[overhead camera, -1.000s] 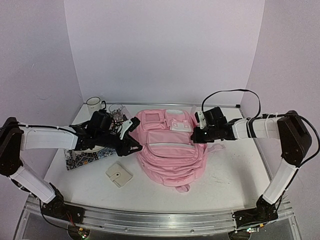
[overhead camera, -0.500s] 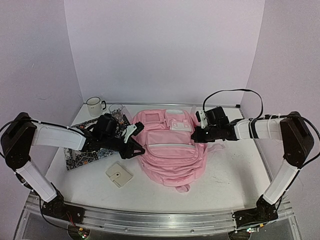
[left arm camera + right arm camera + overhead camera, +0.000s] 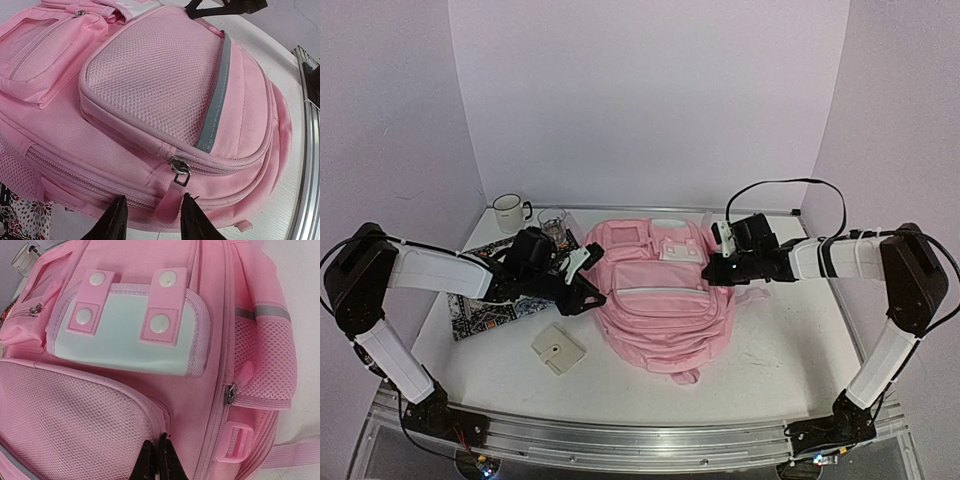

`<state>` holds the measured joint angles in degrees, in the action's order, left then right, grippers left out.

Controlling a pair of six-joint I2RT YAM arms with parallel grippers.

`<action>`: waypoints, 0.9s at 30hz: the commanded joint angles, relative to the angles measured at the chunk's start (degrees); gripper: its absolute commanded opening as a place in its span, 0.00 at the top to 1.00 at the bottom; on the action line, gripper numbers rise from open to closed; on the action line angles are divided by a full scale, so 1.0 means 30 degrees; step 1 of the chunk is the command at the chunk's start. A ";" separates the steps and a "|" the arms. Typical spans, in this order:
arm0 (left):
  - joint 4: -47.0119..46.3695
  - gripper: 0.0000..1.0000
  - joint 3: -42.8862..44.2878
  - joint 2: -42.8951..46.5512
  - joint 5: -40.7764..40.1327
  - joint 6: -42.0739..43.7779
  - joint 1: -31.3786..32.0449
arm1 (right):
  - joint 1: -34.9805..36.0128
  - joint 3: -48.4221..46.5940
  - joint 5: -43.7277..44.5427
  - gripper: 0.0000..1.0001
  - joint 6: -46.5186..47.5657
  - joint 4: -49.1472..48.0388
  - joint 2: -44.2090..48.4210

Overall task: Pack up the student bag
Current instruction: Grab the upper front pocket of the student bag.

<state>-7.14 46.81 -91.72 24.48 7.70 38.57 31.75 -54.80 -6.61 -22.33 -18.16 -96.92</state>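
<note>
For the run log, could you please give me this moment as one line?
student bag: flat on table | left gripper: open, tips astride a zip pull | right gripper: shut, tips against bag beside mesh pocket

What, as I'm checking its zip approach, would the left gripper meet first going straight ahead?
Probably the pink zip pull of the student bag, just ahead between the fingers; depth is unclear.

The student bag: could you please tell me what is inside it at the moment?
Nothing inside shows. The student bag lies flat with the zips in view looking closed, including the one by its pink zip pull, so the fabric covers any contents.
</note>
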 commanded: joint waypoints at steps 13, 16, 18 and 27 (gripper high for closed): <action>-0.0561 0.69 0.0392 -0.1374 0.3448 -0.0315 -0.0182 | 0.0071 0.0347 -0.0932 0.99 0.0177 0.0269 0.0287; -0.0530 0.91 0.0483 -0.1267 0.3910 -0.0602 -0.0146 | 0.0068 0.0309 -0.0996 1.00 0.0149 0.0280 0.0296; -0.0522 1.00 0.0338 -0.0875 0.3843 -0.0790 -0.0089 | 0.0070 0.0309 -0.0995 1.00 0.0147 0.0280 0.0360; -0.0264 1.00 -0.0474 0.1297 0.2184 -0.1859 0.0830 | 0.0095 0.0188 -0.0734 1.00 -0.0077 0.0280 0.0220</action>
<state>-8.39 46.30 -92.42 32.20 4.02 38.59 31.42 -54.57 -7.05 -22.39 -18.46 -96.92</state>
